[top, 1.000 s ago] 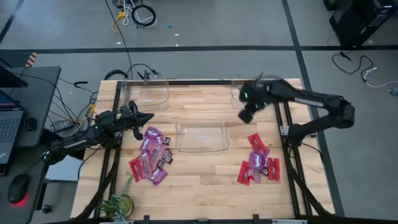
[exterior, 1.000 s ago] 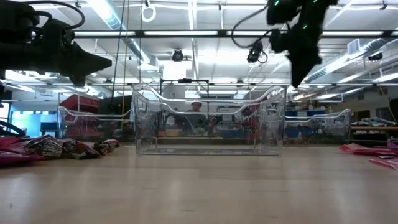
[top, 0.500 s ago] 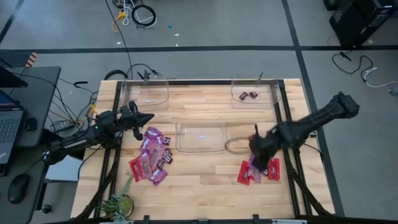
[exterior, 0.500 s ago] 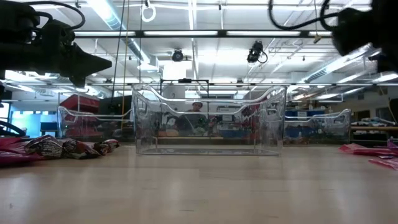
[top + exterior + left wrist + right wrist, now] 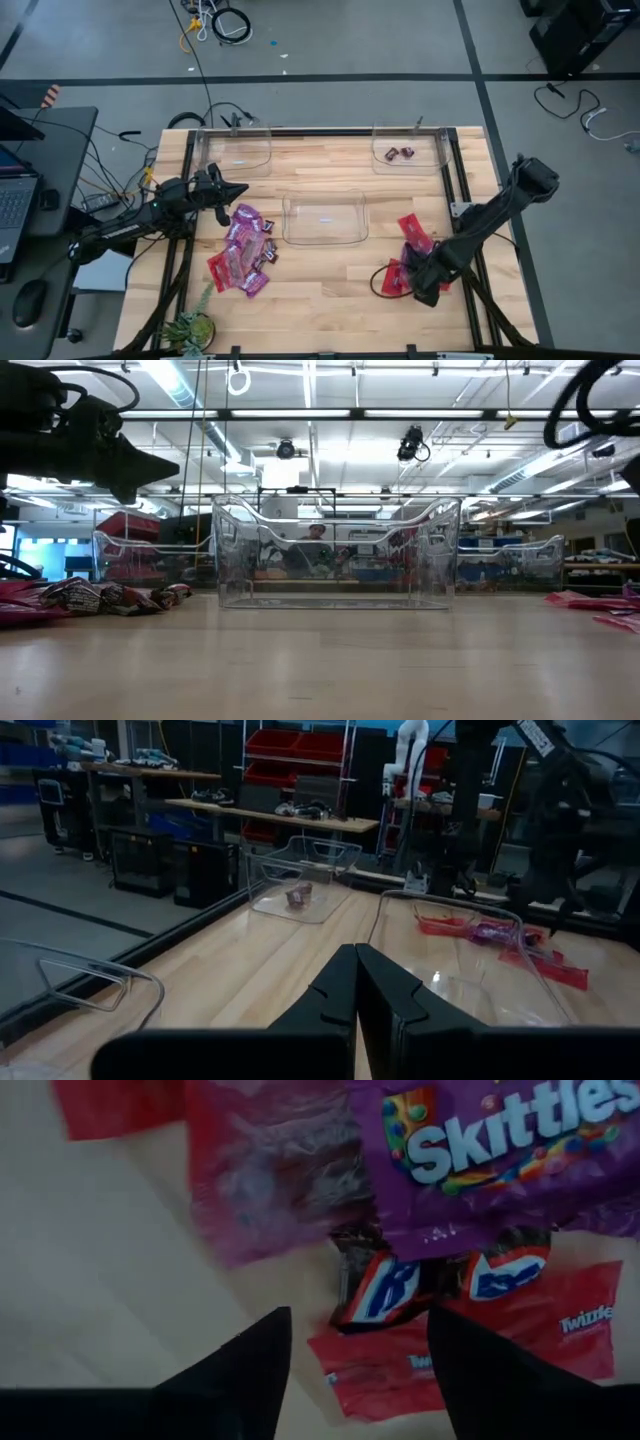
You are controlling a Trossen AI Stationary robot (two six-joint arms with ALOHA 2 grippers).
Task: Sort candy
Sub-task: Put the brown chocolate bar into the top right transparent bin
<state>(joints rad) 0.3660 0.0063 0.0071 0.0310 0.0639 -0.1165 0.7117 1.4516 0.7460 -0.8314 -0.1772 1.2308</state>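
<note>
Near right front corner, right gripper [image 5: 352, 1370] being lowered with fingers spread over candy pile [image 5: 415, 262], moved from far-right bin [image 5: 410, 157] a second ago; brown packet [image 5: 385, 1288] being targeted next; left gripper [image 5: 357, 982], pressed together, being held near left edge.

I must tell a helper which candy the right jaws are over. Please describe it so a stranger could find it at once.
Start at the right candy pile on the table, where the right gripper hangs open. Below the purple Skittles bag, on red Twizzlers packets, lie two small dark bars. It is the bar between the jaws, white-and-blue lettered, not its neighbour.
</note>
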